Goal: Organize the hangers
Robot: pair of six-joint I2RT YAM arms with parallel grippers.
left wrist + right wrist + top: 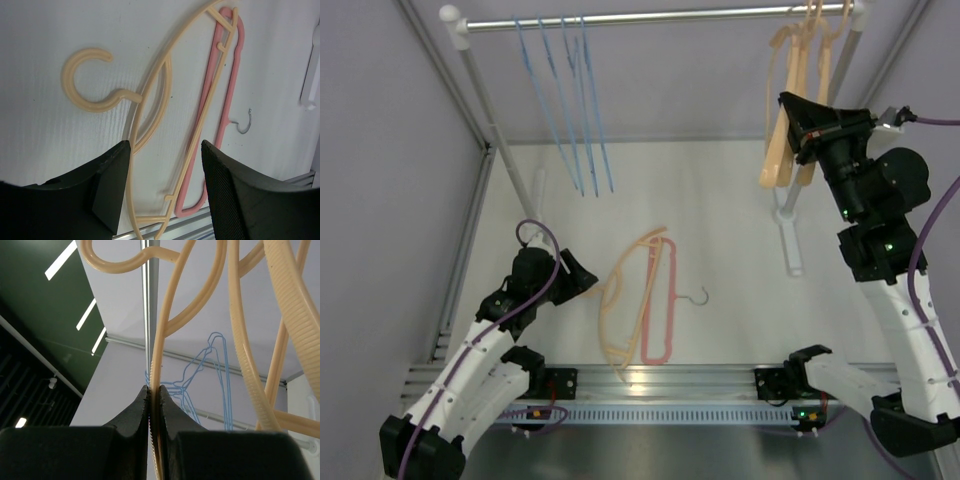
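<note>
Looking down from the overhead camera, I am seeing the white bench filling most of the frame, with the long silver metal rail spanning its far side. My two white arms are sitting at the near edge: the left one is crouching low over the bench, while the right one is standing tall by the rail's right end.

Four thin light-blue wire hangers are hanging from the left part of the rail. A bunch of thick peach-orange plastic hangers is hanging at the right end, well apart from the blue ones.

Two more are lying flat on the bench near its front edge, side by side and overlapping. These are a loose peach-orange plastic hanger on the left and a pink-red plastic hanger on the right. The pink-red one's small metal hook is sticking out to the right.

The right gripper is clamping its jaws tight on the thin arm of the pinched peach hanger, one of the bunch on the rail.

The left gripper is hovering with its jaws spread wide, gripping nothing. In its wrist camera the loose hanger's long arm is showing between the two dark fingers, and I cannot tell whether they are touching it.
</note>
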